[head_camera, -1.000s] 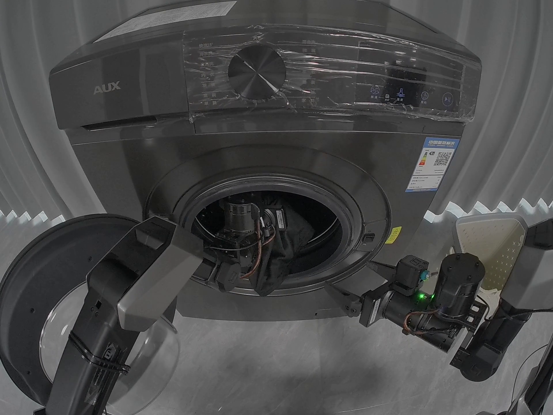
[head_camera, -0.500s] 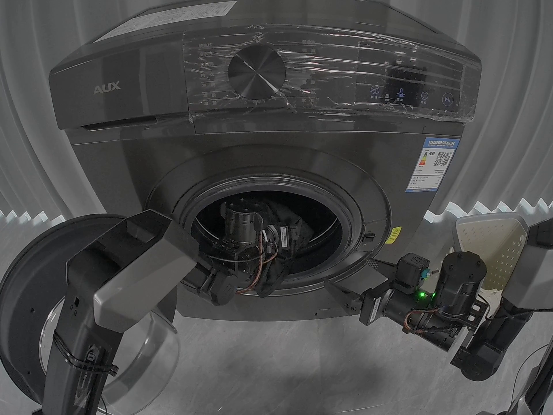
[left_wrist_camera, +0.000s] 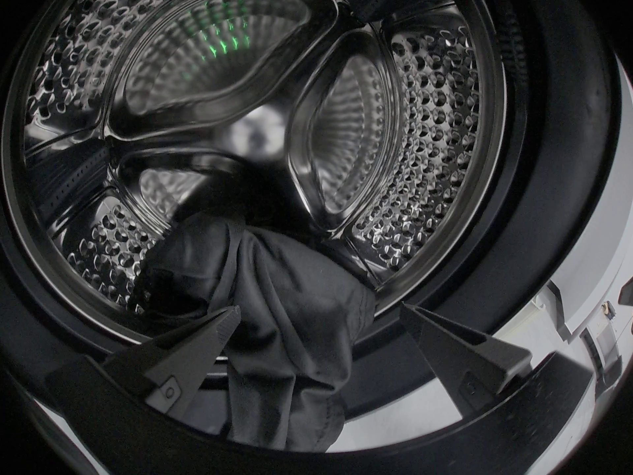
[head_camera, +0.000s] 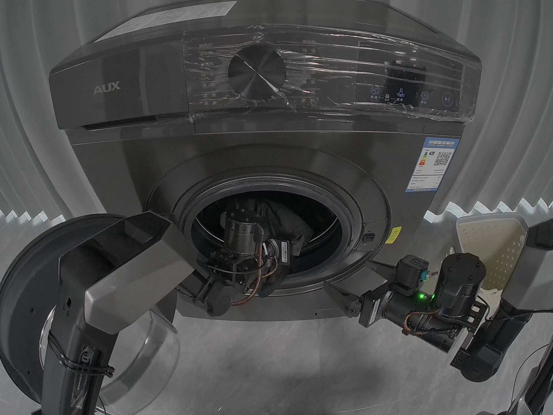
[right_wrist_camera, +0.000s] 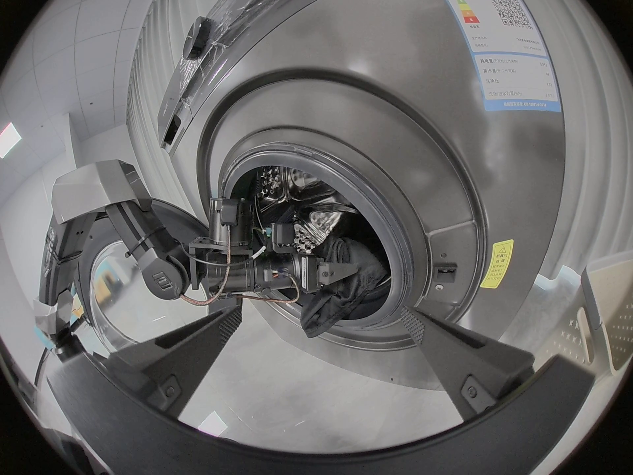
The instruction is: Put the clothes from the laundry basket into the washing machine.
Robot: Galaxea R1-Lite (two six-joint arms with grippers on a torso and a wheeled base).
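The dark garment [left_wrist_camera: 290, 324] lies half inside the drum [left_wrist_camera: 409, 100], its tail draped over the door seal [left_wrist_camera: 534, 186]. The left gripper [left_wrist_camera: 320, 311], just beside it, is spread wide and holds nothing; the right gripper [right_wrist_camera: 321, 311] hangs outside, open and empty. The hanging tail could slide out or jam the door

The right arm [head_camera: 521, 286] hides the lower part of the laundry basket [head_camera: 489, 240].

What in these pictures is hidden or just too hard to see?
Dark garment: left wrist view, its hanging end is covered by the left gripper's base.
Drum floor behind the garment: left wrist view, too dark to tell if more clothes lie there.
Pale perforated object: head view, the right arm covers its lower part; unclear what it is.
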